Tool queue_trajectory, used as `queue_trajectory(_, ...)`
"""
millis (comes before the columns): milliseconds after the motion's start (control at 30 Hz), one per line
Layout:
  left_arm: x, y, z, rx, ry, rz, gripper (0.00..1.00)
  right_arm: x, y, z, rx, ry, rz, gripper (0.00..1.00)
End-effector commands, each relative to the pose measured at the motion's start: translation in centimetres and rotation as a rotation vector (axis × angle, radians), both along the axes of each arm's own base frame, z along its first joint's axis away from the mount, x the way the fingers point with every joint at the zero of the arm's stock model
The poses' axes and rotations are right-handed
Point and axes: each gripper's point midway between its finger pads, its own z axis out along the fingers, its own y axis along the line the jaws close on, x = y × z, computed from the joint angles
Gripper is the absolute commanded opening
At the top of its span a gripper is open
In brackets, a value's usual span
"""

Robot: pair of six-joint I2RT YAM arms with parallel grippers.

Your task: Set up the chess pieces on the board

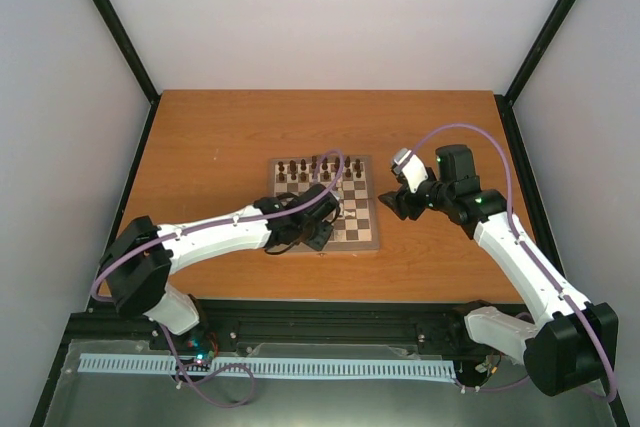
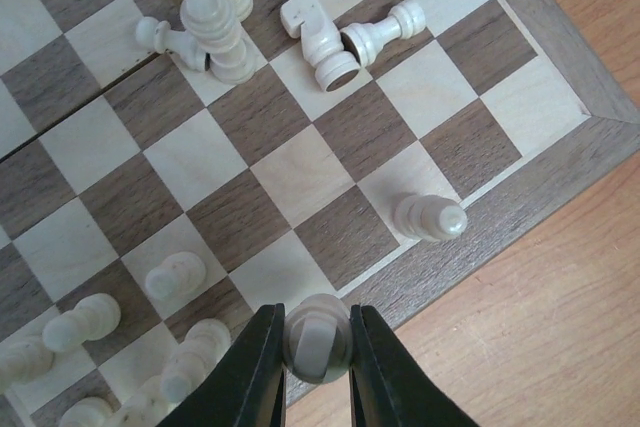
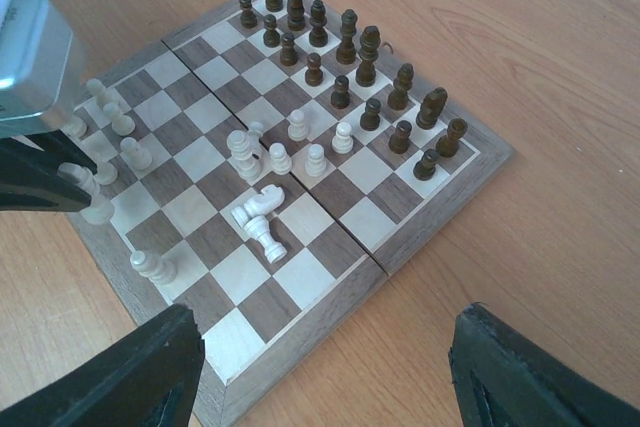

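The left end effector [image 2: 318, 332], clenched on a cream piece [image 2: 318, 349] at the border of the board [image 2: 480, 237] while the right end effector [image 3: 325, 377] hangs released beside the board, does best to lower it upright onto a free edge square, clear of nearby cream pieces [image 2: 430, 217], before letting go.

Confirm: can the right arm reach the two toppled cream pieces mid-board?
Probably yes: the right gripper hangs open and empty beside the board, the toppled cream pieces lie on open squares, and the left gripper sits at another edge.
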Motion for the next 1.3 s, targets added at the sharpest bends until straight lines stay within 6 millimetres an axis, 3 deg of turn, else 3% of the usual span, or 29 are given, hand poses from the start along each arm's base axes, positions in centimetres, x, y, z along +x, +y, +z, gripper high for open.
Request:
queue_trajectory(0,0.3,-1.8,-0.3,-0.018,-0.019,-0.045,0.06,0.0,-0.1,0.1,0.001,-0.021,0.011,0.69)
queue_trajectory(333,1.3,-2.8,-0.8,-0.012,-0.024,-0.019,0.06,-0.2,0.1,0.2,0.006,-0.021,0.025,0.69)
queue_trajectory(1267,1.5,-3.8,-2.0,-0.013,0.010,-0.022,0.12,-0.4,0.3,-0.2,0.005,-0.002,0.045,0.69)
